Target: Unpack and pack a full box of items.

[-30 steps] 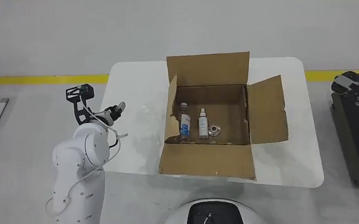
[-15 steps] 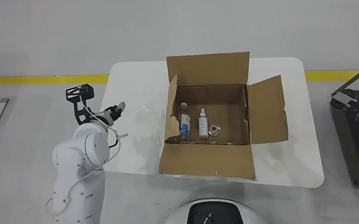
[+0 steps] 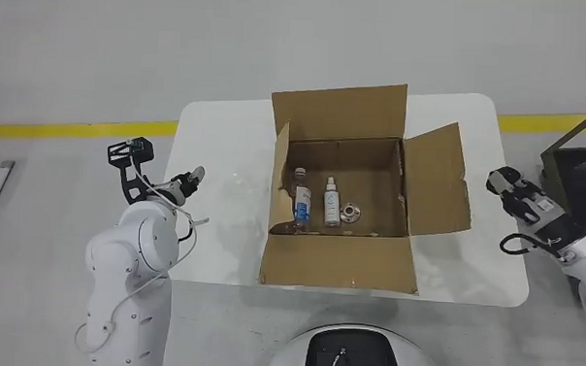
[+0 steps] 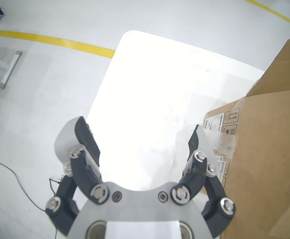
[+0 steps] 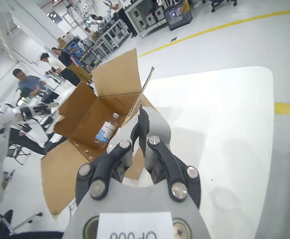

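Brown cardboard box (image 3: 337, 262) sits mid-table (image 3: 226, 152), flaps open, labels on the side facing the left arm. Lying on its floor side by side: clear water bottle (image 3: 301, 201) with blue label, white spray bottle (image 3: 331, 202), small round part (image 3: 350, 214). Left gripper (image 4: 138, 129) at the table's left edge, fingers spread. Right gripper (image 5: 139, 126) at the right edge, fingers pressed together on nothing.

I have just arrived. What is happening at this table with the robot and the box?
A two-armed robot stands at a white table with an open cardboard box on it. Nothing is being held at this moment. The left gripper is open and empty, at the table's edge on one side of the box. The right gripper is shut and empty, on the opposite side. Inside the box lie a water bottle, a white spray bottle and a small round part.
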Controlling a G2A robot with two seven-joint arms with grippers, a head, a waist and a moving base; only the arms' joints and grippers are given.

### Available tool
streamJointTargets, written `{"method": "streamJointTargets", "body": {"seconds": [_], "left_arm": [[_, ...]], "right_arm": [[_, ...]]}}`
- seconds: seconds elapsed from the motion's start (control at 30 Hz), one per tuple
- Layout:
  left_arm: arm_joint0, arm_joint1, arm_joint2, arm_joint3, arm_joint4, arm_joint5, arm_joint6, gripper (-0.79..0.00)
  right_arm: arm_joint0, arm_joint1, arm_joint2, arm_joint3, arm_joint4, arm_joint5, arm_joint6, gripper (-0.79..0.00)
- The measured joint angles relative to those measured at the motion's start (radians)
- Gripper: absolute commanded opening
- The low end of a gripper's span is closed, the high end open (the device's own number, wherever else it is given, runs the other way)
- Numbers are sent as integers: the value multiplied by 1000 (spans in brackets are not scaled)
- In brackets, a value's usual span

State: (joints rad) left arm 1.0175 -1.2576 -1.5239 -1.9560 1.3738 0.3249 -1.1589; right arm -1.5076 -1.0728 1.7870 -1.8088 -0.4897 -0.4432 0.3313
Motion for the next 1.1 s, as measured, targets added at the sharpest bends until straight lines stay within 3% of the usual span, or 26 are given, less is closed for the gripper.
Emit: {"method": "streamJointTargets", "body": {"seconds": [0.13, 0.27, 0.53, 0.67, 0.7, 0.73, 0.77, 0.8, 1.1], "left_arm": [[0, 0, 0, 0, 0, 0, 0, 0], [0, 0, 0, 0, 0, 0, 0, 0], [0, 0, 0, 0, 0, 0, 0, 0], [22, 0, -5, -5, -13, -19, 43, 0], [30, 0, -7, -10, -20, -27, 58, -262], [36, 0, -8, -16, -25, -37, 70, -440], [40, 0, -9, -22, -30, -45, 80, -723], [46, 0, -7, -30, -41, -60, 93, -785], [57, 0, 61, -28, -162, -267, 180, -785]], "right_arm": [[26, -11, -92, 39, -105, 12, -122, -785], [68, -18, -161, 38, -114, 10, -145, -785], [132, -25, -275, -31, -89, 14, -33, -785], [168, -25, -333, -27, -149, 34, 59, -785], [174, -25, -345, -23, -158, 39, 72, -785], [180, -26, -354, -20, -169, 43, 82, -785], [185, -26, -363, -15, -178, 47, 91, -785], [191, -26, -373, -8, -187, 52, 103, -785], [207, -26, -390, 3, -218, 78, 127, -785]]}}
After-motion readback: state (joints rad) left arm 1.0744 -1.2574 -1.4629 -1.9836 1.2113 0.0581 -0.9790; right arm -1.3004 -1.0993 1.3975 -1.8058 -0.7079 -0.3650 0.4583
